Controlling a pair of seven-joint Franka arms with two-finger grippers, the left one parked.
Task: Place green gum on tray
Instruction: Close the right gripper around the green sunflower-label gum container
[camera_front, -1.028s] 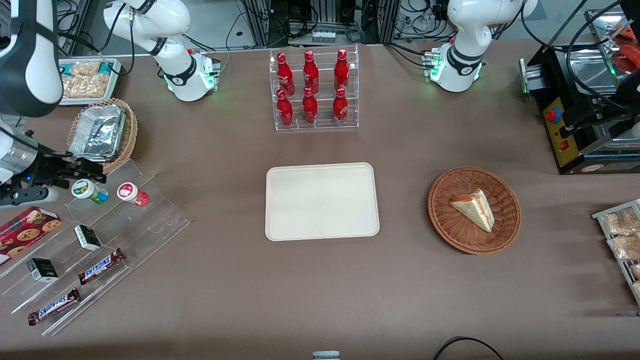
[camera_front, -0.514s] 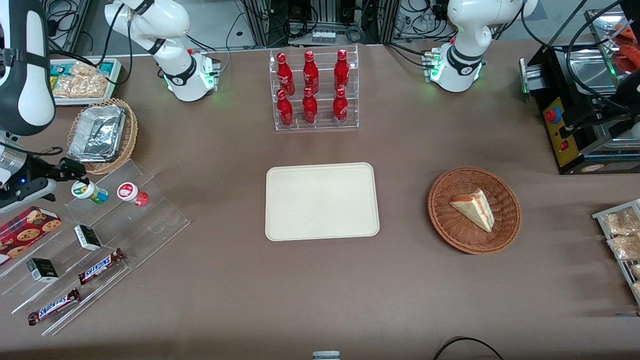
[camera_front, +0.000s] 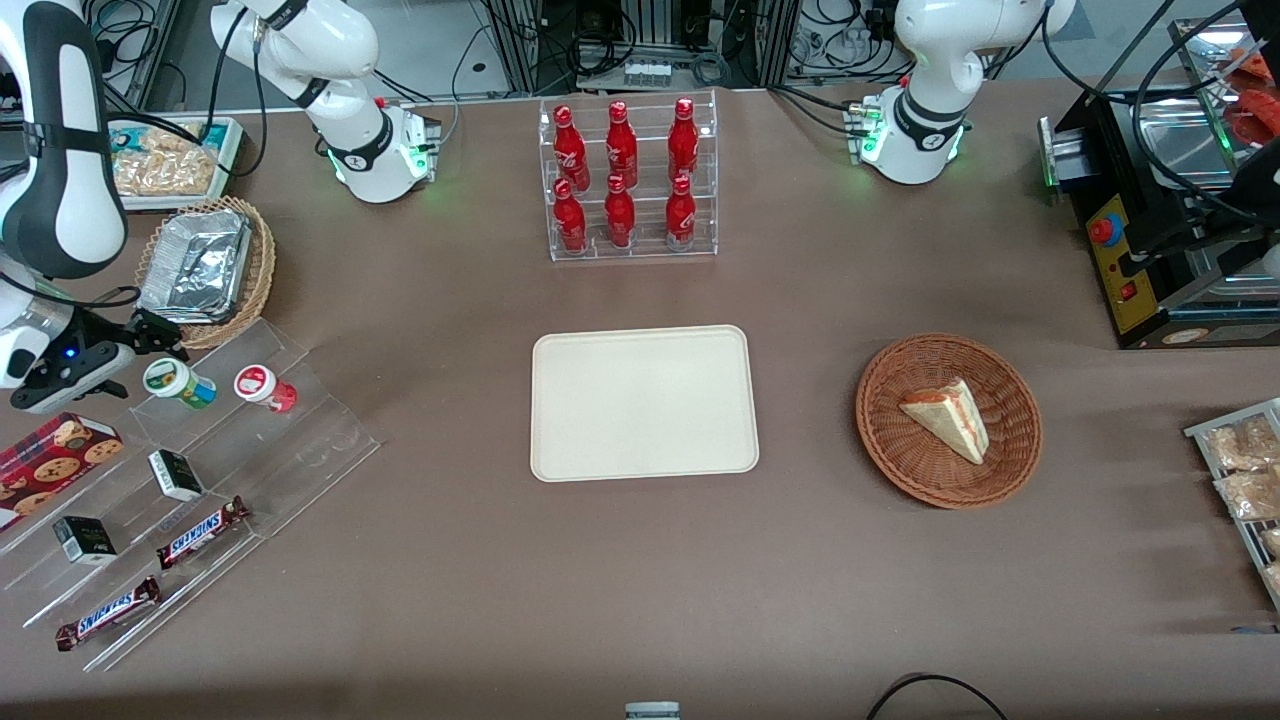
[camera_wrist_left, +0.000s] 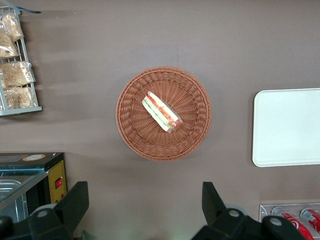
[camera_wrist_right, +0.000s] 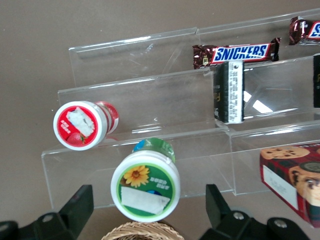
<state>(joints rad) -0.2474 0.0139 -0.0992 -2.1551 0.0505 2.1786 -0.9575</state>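
We see the right arm's gripper with its two black fingers spread wide apart and holding nothing. It hangs just above the small cylindrical green gum canister with the white round lid, without touching it. In the right wrist view the green gum canister sits between the two fingers, on the top step of the clear acrylic stepped display stand. Beside it on the next step down stands the similar red canister with a red-and-white lid. Lower steps of the stand carry small black boxes and brown Snickers bars. The large flat cream-beige rectangular tray lies well apart from the stand, toward the parked arm's end of the table.
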